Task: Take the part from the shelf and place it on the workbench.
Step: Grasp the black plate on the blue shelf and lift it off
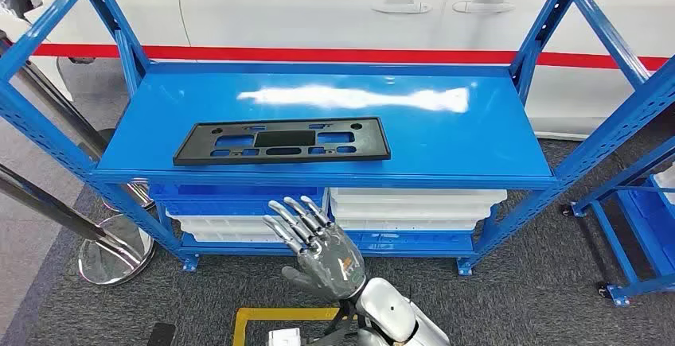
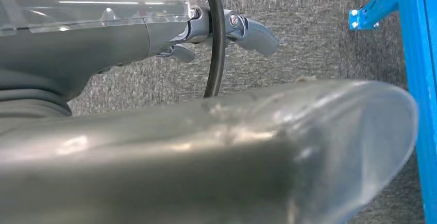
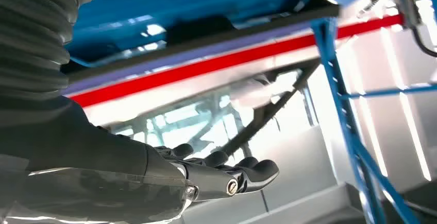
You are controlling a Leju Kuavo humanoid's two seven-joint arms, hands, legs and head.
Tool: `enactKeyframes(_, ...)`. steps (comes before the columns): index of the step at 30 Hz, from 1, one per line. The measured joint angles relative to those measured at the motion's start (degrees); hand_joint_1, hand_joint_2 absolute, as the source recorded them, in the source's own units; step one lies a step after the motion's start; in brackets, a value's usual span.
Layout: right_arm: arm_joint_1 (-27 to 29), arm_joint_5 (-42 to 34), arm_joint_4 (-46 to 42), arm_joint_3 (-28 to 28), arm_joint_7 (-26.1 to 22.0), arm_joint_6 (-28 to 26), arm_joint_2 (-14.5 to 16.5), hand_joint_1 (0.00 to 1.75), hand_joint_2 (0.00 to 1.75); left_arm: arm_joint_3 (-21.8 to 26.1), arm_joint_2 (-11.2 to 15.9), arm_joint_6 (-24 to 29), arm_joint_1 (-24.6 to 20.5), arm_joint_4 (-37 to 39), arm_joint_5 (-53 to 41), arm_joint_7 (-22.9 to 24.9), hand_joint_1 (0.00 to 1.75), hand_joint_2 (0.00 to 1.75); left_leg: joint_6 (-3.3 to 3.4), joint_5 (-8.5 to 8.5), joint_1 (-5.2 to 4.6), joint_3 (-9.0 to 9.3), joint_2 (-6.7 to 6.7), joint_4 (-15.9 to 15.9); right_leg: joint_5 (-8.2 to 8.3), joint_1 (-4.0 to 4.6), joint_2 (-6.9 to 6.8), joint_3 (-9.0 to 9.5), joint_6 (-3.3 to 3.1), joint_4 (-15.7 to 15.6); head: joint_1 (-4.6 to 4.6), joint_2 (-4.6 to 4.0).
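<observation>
Part waiting on the shelf, pickup not yet begun

Part point(image 1: 282, 140), a flat black plastic frame with cut-out slots, is lying flat on the top board of the blue shelf point(image 1: 446, 135), towards the board's left half and close to its front edge. Nothing is touching it.

In the head view the right hand point(image 1: 318, 246) is reaching up from below, in front of the shelf's front rail and above the level of the top board. Its fingers are spread apart and holding nothing. In the right wrist view the same fingers point(image 3: 242, 171) are extending forward, empty, above the level of the blue board.

The left hand point(image 2: 227, 31) is hanging low over grey carpet beside a blue shelf post point(image 2: 420, 80). Its fingers are lying fairly straight with nothing visible between them, so it is reading as empty too.

Judging from this, the task is sitting at its very start: the part is not yet grasped or lifted. Reaching over the rail, gripping the frame, carrying it away and setting it on the workbench are all remaining. White and blue bins point(image 1: 414, 203) are sitting on the lower level.
</observation>
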Motion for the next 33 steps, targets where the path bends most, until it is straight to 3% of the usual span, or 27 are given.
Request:
enactKeyframes(4, -1.53, 0.21, 2.53, 0.67, 0.42, -0.84, 2.34, 0.0, 1.75, 0.1, -0.04, -0.39, 0.07, 0.0, -0.71, 0.8, 0.0, 0.0, -0.91, 0.13, -0.12, -0.23, -0.02, 0.03, 0.11, 0.2, 0.01, 0.34, -0.67, -1.72, -0.01, 0.0)
enactKeyframes(6, -2.15, 0.74, 3.78, 0.69, 0.39, -1.01, 3.74, 0.0, 1.75, 0.15, 0.0, -0.84, 0.07, 0.0, -1.14, 1.05, 0.0, 0.0, -1.5, -0.35, 0.01, -0.42, -0.01, 0.48, 0.48, -0.09, -0.04, 0.62, -1.23, -2.36, -0.01, 0.0)
enactKeyframes(8, -2.8, 2.05, 4.96, 0.68, 0.71, -1.08, 5.03, 0.0, 1.75, 0.2, 0.08, -1.49, 0.06, 0.0, -1.42, 1.13, 0.0, 0.0, -2.13, -2.78, 0.23, -1.98, -0.02, 4.24, 0.8, -0.5, -0.16, 0.99, -1.7, -2.98, -0.01, 0.0)
enactKeyframes(10, -3.37, 4.57, 6.31, 0.61, 1.97, -1.12, 5.96, 0.0, 1.75, 0.38, 0.15, -2.28, 0.07, 0.0, -1.55, 1.19, 0.0, 0.0, -2.83, -6.16, 0.65, -5.3, -0.02, 11.49, 0.82, -0.6, -0.21, 1.01, -1.82, -3.04, -0.01, 0.0)
enactKeyframes(11, -3.59, 5.88, 7.0, 0.56, 2.76, -1.13, 6.29, 0.0, 1.75, 0.5, 0.17, -2.77, 0.1, 0.0, -1.57, 1.21, 0.0, 0.0, -3.14, -7.04, 0.92, -6.69, -0.01, 14.36, 0.81, -0.64, -0.22, 0.99, -1.8, -3.01, -0.01, 0.0)
enactKeyframes(12, -3.82, 6.94, 7.68, 0.52, 3.49, -1.13, 6.55, 0.0, 1.75, 0.66, 0.16, -3.31, 0.13, 0.0, -1.56, 1.21, 0.0, 0.0, -3.45, -6.84, 1.22, -7.22, 0.01, 15.39, 0.77, -0.73, -0.23, 0.99, -1.74, -2.94, -0.01, 0.0)
enactKeyframes(13, -4.12, 7.55, 8.37, 0.49, 4.05, -1.13, 6.84, 0.0, 1.75, 0.82, 0.15, -3.85, 0.13, 0.0, -1.53, 1.25, 0.0, 0.0, -3.74, -5.53, 1.53, -6.6, 0.03, 14.02, 0.68, -0.89, -0.2, 1.0, -1.6, -2.81, -0.01, 0.0)
enactKeyframes(16, -5.64, 7.89, 11.15, 0.47, 5.56, -1.13, 8.05, 0.0, 1.75, 1.37, 0.04, -5.49, 0.06, 0.01, -1.48, 2.13, 0.0, 0.0, -4.62, -0.73, 2.11, -1.44, -0.1, 3.45, 0.08, -1.33, 0.04, 0.87, -0.47, -1.92, -0.02, 0.0)
enactKeyframes(18, -6.54, 7.89, 13.06, 0.47, 6.72, -1.14, 8.64, 0.0, 1.75, 1.55, -0.09, -6.24, 0.09, 0.03, -1.6, 3.2, 0.0, 0.0, -4.2, -0.49, 1.92, -0.28, -0.37, 0.83, -0.01, -1.16, 0.19, 0.68, 0.41, -1.67, -0.02, 0.0)
enactKeyframes(20, -7.24, 7.89, 14.89, 0.47, 7.97, -1.16, 8.86, 0.0, 1.75, 1.64, -0.13, -6.82, 0.35, 0.04, -1.84, 4.16, 0.0, 0.0, -3.13, -0.3, 1.72, -0.47, -0.44, 0.8, 0.16, -1.18, 0.24, 0.65, 1.04, -1.92, -0.01, 0.0)
enactKeyframes(22, -8.15, 7.8, 17.26, 0.36, 9.25, -1.19, 8.94, 0.0, 1.75, 1.75, -0.15, -7.3, 0.56, 0.04, -2.14, 4.96, 0.0, 0.0, -2.08, -0.05, 1.62, -0.5, -0.38, 0.59, -0.85, -1.37, 0.08, 0.08, 1.43, -0.64, -0.01, 0.0)
enactKeyframes(23, -8.61, 7.67, 18.46, 0.2, 9.73, -1.21, 8.96, 0.0, 1.75, 1.81, -0.15, -7.44, 0.6, 0.04, -2.27, 5.27, 0.0, 0.0, -1.57, 0.06, 1.54, -0.53, -0.34, 0.48, -2.2, -1.37, -0.01, -0.96, 1.52, 1.57, 0.0, 0.0)
enactKeyframes(25, -9.11, 7.3, 20.58, -0.46, 10.17, -1.25, 8.9, 0.0, 1.75, 1.9, -0.13, -7.52, 0.76, 0.04, -2.52, 5.67, 0.0, 0.0, -0.9, 0.08, 1.19, -0.63, -0.27, 0.43, -5.72, -1.16, -0.13, -4.67, 1.38, 9.07, -0.01, 0.0)
enactKeyframes(27, -9.19, 6.96, 22.29, -1.22, 10.17, -1.26, 8.74, 0.0, 1.75, 2.0, -0.08, -7.56, 1.01, 0.04, -2.82, 5.98, 0.0, 0.0, -0.58, 0.02, 0.67, -0.65, -0.26, 0.44, -6.99, -0.83, -0.13, -7.68, 0.99, 14.49, -0.01, 0.0)
enactKeyframes(28, -9.21, 6.83, 22.92, -1.58, 10.12, -1.26, 8.68, 0.0, 1.75, 2.08, -0.05, -7.57, 1.1, 0.04, -3.0, 6.08, 0.0, 0.0, -0.47, -0.02, 0.36, -0.59, -0.3, 0.44, -6.05, -0.58, -0.12, -7.77, 0.58, 14.24, -0.01, 0.0)
enactKeyframes(29, -9.29, 6.71, 23.35, -1.9, 10.05, -1.27, 8.65, 0.0, 1.75, 2.19, -0.04, -7.57, 1.15, 0.04, -3.15, 6.15, 0.0, 0.0, -0.38, -0.07, 0.05, -0.48, -0.34, 0.44, -4.14, -0.25, -0.11, -6.65, -0.05, 11.6, -0.01, 0.0)
enactKeyframes(31, -9.65, 6.49, 23.89, -2.37, 9.94, -1.28, 8.66, 0.0, 1.75, 2.46, -0.14, -7.56, 1.17, 0.04, -3.41, 6.2, 0.0, 0.0, -0.26, -0.21, -0.44, -0.27, -0.39, 0.44, -0.4, 0.61, -0.19, -3.0, -1.83, 3.72, -0.03, 0.0)
enactKeyframes(33, -10.02, 6.33, 24.26, -2.63, 9.92, -1.33, 8.69, 0.0, 1.75, 2.72, -0.21, -7.52, 1.17, 0.04, -3.58, 6.2, 0.0, 0.0, -0.41, -0.32, -0.51, -0.29, -0.31, 0.43, 0.94, 1.22, -0.39, -0.96, -2.78, -0.89, -0.03, 0.0)
